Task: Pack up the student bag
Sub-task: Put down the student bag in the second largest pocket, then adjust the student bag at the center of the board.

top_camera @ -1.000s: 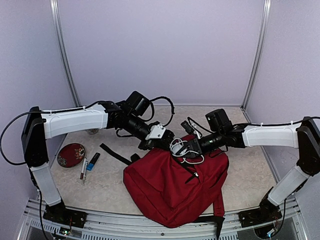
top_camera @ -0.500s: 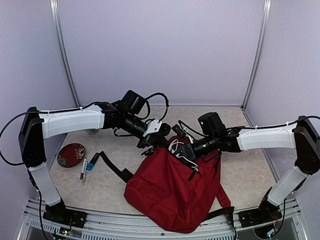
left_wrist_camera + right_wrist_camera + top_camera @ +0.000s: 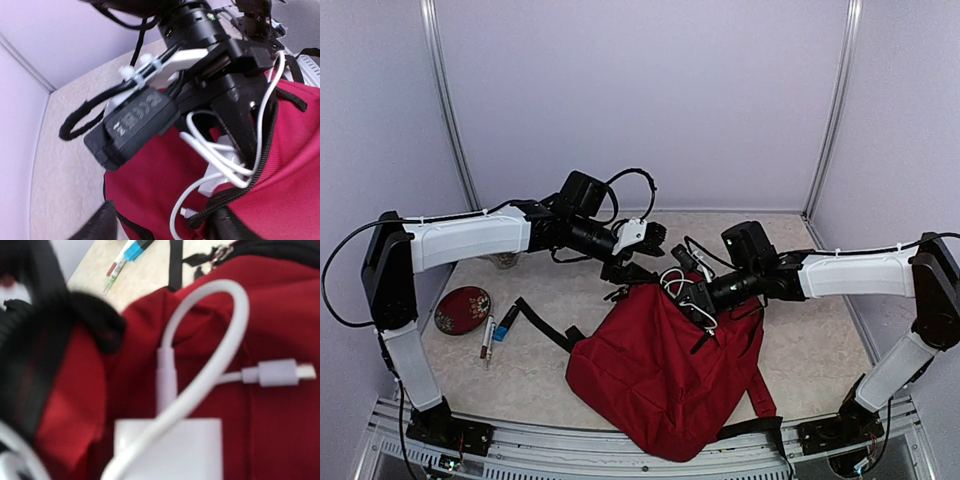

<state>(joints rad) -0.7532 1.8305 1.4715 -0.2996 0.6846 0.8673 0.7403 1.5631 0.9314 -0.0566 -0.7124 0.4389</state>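
Fingers of left arm (image 3: 102,225) now parted, off student bag (image 3: 660,370), right fingers (image 3: 705,292) still gripping white charger (image 3: 167,447)

one dark-red student bag (image 3: 650,385), one white charger (image 3: 167,447) with its one cable, one round red case (image 3: 462,309), three markers: red-and-white marker (image 3: 487,337), green-and-white marker, blue marker (image 3: 506,323).

Soft, even light filled the scene, shadows faint beneath the student bag (image 3: 650,385); the right wrist view was badly blurred, its white cable (image 3: 215,288) out of focus.
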